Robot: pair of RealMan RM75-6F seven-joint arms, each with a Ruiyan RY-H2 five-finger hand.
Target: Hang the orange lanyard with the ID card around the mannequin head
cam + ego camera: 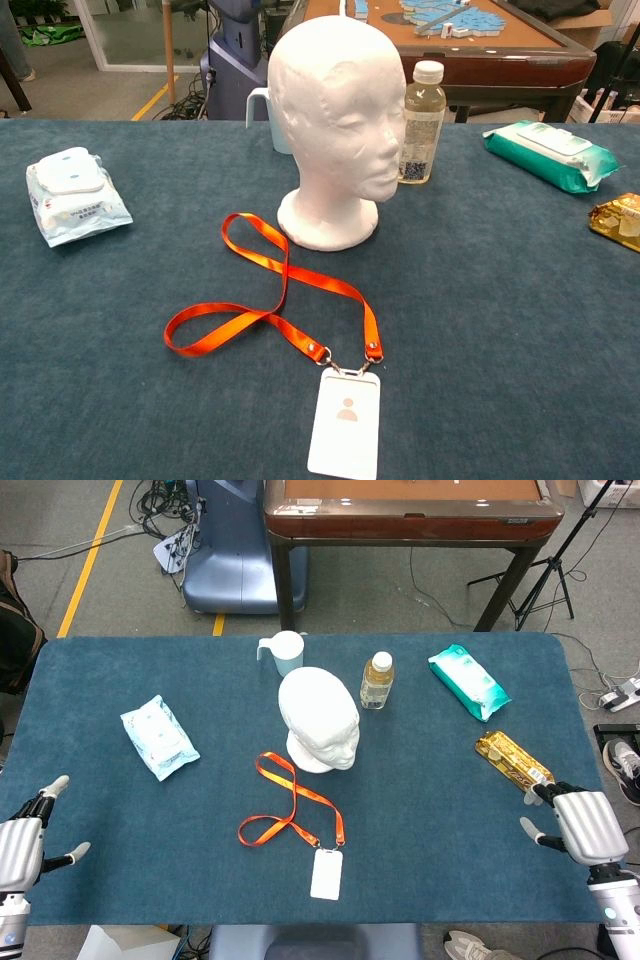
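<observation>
Orange lanyard is seen flat on the table, looped in front of the mannequin head, card nearest the robot. Its length runs head-to-robot, between both hands. Left hand and right hand are spread, empty, about equally far

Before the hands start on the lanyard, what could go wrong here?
1. The orange lanyard lies flat and twisted across itself on the cloth, so it may be hard to pinch and open into a loop.
2. The mannequin head stands free, with a bottle and a cup close by; a snagged strap might tip them.
3. The ID card could swing once lifted.
</observation>
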